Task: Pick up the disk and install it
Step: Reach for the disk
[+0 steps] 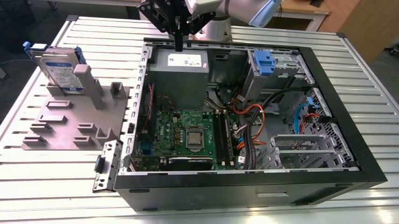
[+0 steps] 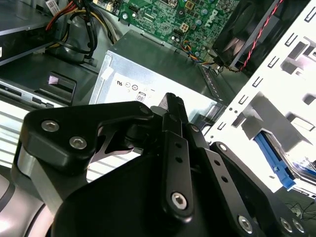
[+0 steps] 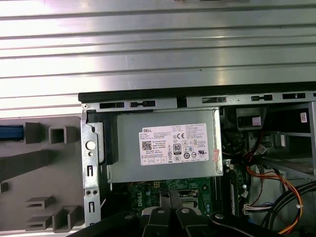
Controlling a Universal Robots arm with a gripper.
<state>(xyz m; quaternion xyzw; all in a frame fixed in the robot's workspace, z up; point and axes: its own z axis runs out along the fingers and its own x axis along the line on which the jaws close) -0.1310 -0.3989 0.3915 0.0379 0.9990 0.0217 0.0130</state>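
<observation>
Exterior view: end effector (image 1: 179, 48) hangs above the power-supply box (image 1: 179, 77), fingers closed on nothing; disk (image 1: 59, 70) stands upright, well apart from that box.

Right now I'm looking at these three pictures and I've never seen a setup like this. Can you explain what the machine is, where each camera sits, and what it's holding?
It is one robot arm ending in a black gripper, a claw for grasping things. The exterior view comes from a camera off the arm, looking down on a slatted metal table. The two wrist views come from cameras riding on the arm, so they look past the gripper at whatever is near it. On the table lies an open computer case, and the gripper hangs over its grey power-supply box. The disk stands upright in a grey fixture on the exterior view's left, untouched. The gripper is shut and holds nothing.
</observation>
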